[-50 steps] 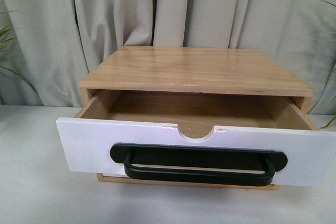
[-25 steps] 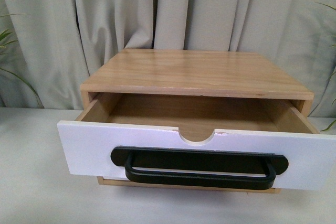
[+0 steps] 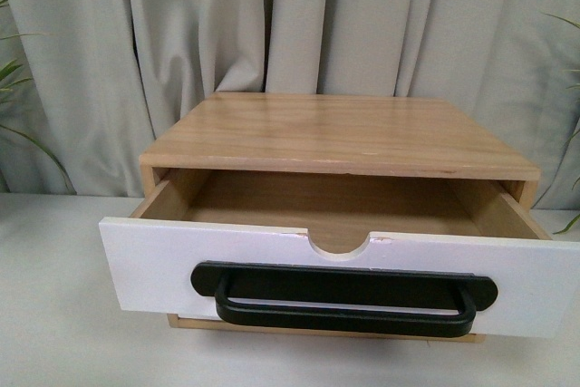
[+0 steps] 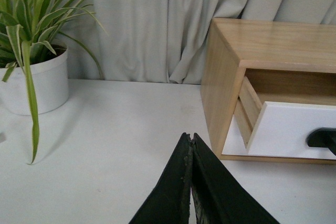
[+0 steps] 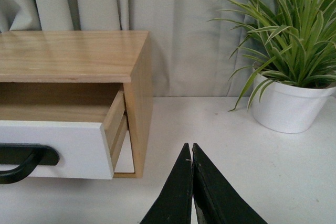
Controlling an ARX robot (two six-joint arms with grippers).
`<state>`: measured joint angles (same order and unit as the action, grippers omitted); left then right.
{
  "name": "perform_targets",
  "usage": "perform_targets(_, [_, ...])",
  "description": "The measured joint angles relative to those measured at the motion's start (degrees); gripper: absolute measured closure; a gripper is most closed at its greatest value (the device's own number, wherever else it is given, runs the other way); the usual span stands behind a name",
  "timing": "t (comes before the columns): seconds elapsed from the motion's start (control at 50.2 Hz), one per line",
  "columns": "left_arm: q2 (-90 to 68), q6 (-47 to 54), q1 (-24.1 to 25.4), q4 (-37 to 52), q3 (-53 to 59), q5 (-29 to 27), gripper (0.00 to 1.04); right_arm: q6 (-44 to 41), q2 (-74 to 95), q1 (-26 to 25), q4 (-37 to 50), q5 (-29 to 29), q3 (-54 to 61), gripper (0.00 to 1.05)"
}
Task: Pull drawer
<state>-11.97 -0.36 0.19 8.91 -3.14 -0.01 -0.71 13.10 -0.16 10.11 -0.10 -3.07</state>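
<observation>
Two grippers, both off to the sides and neither touching the furniture. Left gripper (image 4: 190, 145): fingers pressed together, nothing between them, hovering over bare tabletop (image 4: 115, 145) beside the cabinet's left flank. Right gripper (image 5: 191, 153): likewise closed on nothing, beside the right flank. Neither arm appears in the front view.

Item, drawer (image 3: 145, 265): white front with half-round notch (image 3: 339, 244) in its top edge, standing well forward of the cabinet, its wooden floor and side walls exposed. Interior looks empty, though the part directly behind the front panel is hidden. Long black bar handle (image 3: 344, 301) across the front, unheld.

Item, wooden cabinet (image 3: 340, 133): light wood housing on the white table, centred ahead of the robot.

Task status, by judgement: the pull appears largely or wholly done, since the drawer is plainly open and both grippers are clear of the handle. Whether more travel is wanted cannot be told.

Surroundings: potted spider plant in white pot (image 4: 37, 80) well apart to the left; a second potted plant (image 5: 289, 106) well apart to the right. Grey curtain (image 3: 362, 15) behind everything. Nothing stands in front of the drawer.
</observation>
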Motion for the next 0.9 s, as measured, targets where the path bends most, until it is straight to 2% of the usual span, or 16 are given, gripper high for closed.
perform_targets(0.1, [1.6, 0.04, -0.09, -1.16, 0.42, 0.04, 1.01, 0.0, -1.27, 0.0, -0.79, 0.02, 0.57, 1.04])
perform_targets(0.219, [9.07, 0.07, -0.09, -8.57, 1.33, 0.02, 1.01, 0.02, -2.8, 0.0, -1.36, 0.02, 1.25, 1.04])
perform_targets(0.339, [11.52, 0.07, -0.09, -8.7, 2.6, 0.0, 1.01, -0.02, -11.1, 0.0, -9.88, -0.11, 2.71, 1.04])
perform_targets(0.817, [11.74, 0.07, -0.09, -8.87, 2.6, 0.07, 1.01, 0.02, -12.85, 0.0, -10.01, -0.11, 2.69, 1.04])
perform_targets(0.857, [11.74, 0.07, -0.09, -8.87, 2.6, 0.04, 0.96, 0.02, -12.85, 0.0, -10.01, -0.13, 2.69, 1.03])
perform_targets(0.896, [11.74, 0.07, -0.09, -8.87, 2.6, 0.07, 0.9, 0.0, -12.85, 0.0, -10.01, -0.13, 2.69, 0.98])
